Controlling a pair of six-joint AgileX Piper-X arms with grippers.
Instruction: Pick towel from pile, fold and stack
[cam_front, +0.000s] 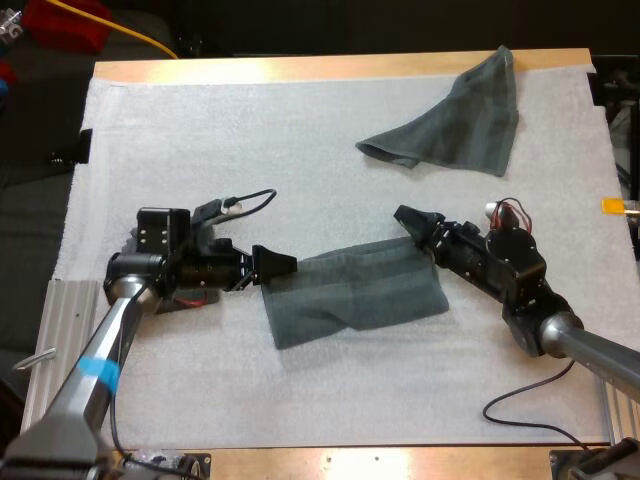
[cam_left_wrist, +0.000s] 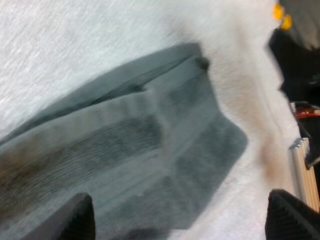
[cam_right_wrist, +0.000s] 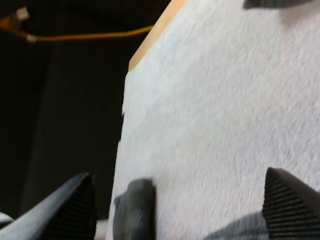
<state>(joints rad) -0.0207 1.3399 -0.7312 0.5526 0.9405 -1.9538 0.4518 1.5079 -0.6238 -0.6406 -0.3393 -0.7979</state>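
One dark grey-green towel (cam_front: 355, 295) lies flat, partly folded, at the middle of the surface (cam_front: 250, 140). A second towel (cam_front: 455, 125) lies crumpled near the far right corner, well apart.

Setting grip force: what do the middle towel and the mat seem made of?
The towel: soft woven cloth, probably terry cotton, matte grey-green; it lies in folds and shows ribbed bands. The mat: white matte textile, perhaps fleece or paper towelling; its surface looks finely nubbly.
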